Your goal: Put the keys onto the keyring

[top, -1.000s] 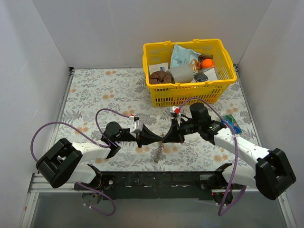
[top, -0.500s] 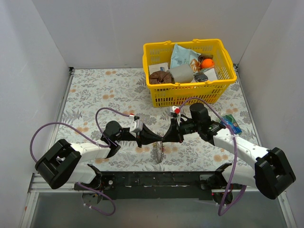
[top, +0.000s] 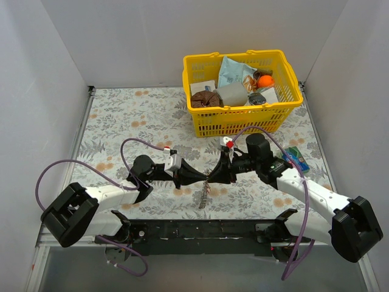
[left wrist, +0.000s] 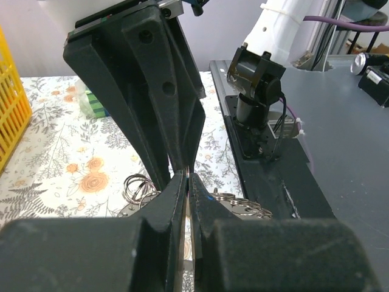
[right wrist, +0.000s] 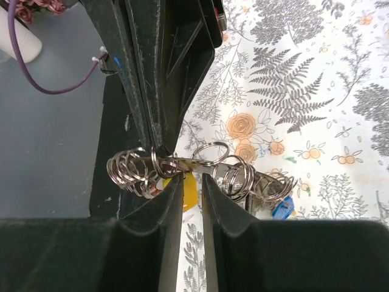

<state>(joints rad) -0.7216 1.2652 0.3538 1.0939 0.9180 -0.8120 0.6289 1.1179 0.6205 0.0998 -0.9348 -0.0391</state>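
Two keys (right wrist: 189,190), yellow and blue, seemingly already hung from the keyring (right wrist: 203,163), pinched mid-frame by the left jaws while the right jaws open.

A yellow plastic key head (right wrist: 190,190) is mostly hidden between the right hand's (right wrist: 192,178) black fingers; whether they pinch it is unclear. From above, the silver metal keyring (top: 204,193) is too small to resolve.

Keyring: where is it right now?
In the top view the keyring is mid-table where the tips of the left gripper and right gripper meet, trailing toward the near edge, well in front of the yellow basket.
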